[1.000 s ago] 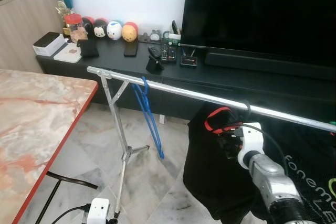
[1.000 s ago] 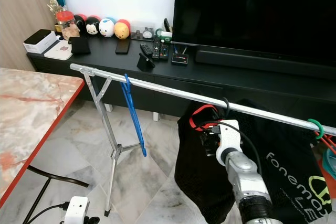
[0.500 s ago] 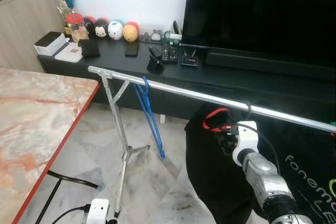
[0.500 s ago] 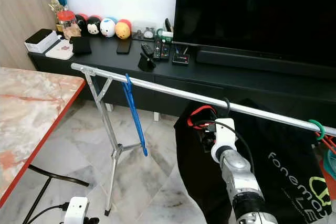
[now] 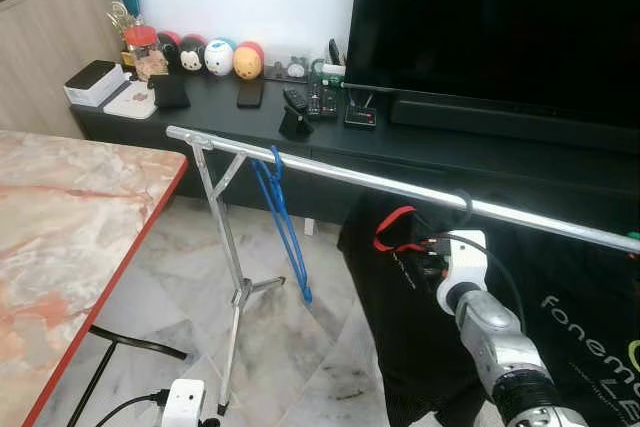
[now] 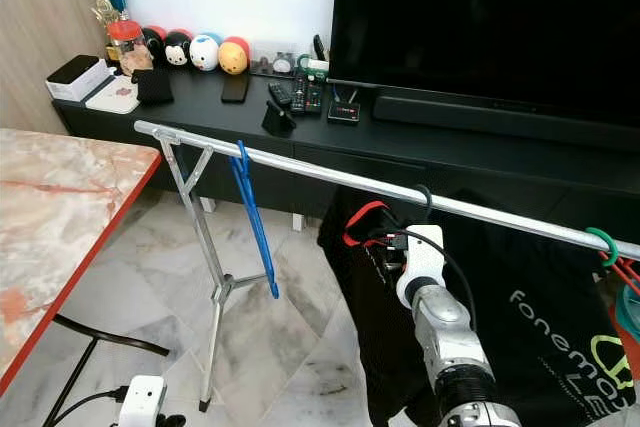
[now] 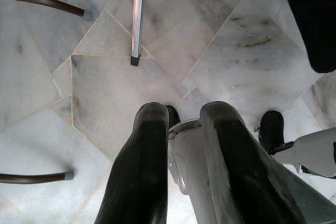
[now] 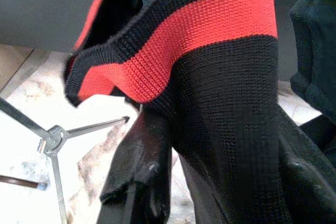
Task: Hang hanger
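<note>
Hanger [image 6: 425, 199] hook over rail [image 6: 330, 176], garment [image 6: 375, 307] hanging down

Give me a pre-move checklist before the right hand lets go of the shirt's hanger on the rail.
1. Hanger hook over the rail: ok, the dark hook curves over the top of it.
2. Right hand gripping the black shirt near its red-trimmed collar: ok, knit fabric lies between the fingers.
3. Rail room beside the shirt: ok, the blue hanger hangs well apart, toward the stand.
4. Shirt hanging free of the floor: cannot tell, its hem is cut off by the picture's edge.
5. Left hand out of the way: ok, low over the tiled floor.
</note>
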You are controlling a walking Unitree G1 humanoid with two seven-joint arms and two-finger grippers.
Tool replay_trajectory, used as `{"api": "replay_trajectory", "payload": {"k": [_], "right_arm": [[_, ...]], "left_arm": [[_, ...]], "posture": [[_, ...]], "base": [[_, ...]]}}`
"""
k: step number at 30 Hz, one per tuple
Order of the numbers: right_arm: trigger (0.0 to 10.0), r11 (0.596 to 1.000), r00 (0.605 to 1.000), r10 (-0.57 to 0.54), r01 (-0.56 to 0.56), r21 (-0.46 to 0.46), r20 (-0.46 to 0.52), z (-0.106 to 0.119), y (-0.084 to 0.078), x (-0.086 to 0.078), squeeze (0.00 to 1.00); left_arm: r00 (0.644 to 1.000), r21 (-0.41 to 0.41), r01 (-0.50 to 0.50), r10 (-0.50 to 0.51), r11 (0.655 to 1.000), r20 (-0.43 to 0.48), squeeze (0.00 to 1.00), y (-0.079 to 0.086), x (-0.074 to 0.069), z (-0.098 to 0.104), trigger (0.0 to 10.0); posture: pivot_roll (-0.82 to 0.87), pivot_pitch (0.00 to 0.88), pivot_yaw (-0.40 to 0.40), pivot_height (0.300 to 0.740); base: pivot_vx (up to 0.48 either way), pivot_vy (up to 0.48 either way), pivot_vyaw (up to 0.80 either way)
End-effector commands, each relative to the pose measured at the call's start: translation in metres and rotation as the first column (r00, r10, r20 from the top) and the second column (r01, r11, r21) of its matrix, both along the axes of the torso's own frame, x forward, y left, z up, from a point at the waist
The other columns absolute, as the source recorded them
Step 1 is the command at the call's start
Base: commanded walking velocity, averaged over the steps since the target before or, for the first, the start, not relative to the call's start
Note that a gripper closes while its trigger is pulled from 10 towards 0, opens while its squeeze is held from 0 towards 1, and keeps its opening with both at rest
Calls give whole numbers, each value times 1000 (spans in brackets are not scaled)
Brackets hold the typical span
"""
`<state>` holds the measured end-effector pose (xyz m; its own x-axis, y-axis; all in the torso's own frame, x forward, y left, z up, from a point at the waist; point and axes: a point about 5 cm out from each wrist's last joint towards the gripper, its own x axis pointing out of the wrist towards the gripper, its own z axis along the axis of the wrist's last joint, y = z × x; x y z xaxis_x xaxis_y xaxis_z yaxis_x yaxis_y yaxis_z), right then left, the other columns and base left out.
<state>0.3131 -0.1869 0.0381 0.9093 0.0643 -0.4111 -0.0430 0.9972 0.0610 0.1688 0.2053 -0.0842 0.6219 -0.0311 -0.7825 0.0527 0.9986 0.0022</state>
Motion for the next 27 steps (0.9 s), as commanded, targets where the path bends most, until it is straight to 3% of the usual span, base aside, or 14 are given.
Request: {"api": "replay_trajectory", "payload": {"k": [1,7,16,24,27], "right_arm": [[0,1000,1000,-4,4,16,1,-1,4,0,0],[0,998,999,-47,46,40,16,-4,12,-3,0],[0,984,977,-171,163,69,128,7,11,-4,0],[0,973,951,-228,214,84,211,13,14,-18,0],[0,968,938,-251,241,68,241,13,12,-35,0]], "left_arm": [[999,11,5,-4,1000,-37,0,4,-9,-3,10000],[998,27,32,-31,999,-49,0,10,-12,-4,10000],[997,44,56,-54,997,-58,0,15,-15,-3,10000],[996,53,63,-59,997,-73,0,17,-19,-5,10000],[995,54,69,-65,996,-81,0,17,-21,-6,10000]], "posture": [[81,0,-11,740],[83,0,17,740],[87,0,38,740],[83,0,37,740],[88,0,39,740]], "base": [[0,0,0],[0,0,0],[0,0,0],[0,0,0],[0,0,0]]}}
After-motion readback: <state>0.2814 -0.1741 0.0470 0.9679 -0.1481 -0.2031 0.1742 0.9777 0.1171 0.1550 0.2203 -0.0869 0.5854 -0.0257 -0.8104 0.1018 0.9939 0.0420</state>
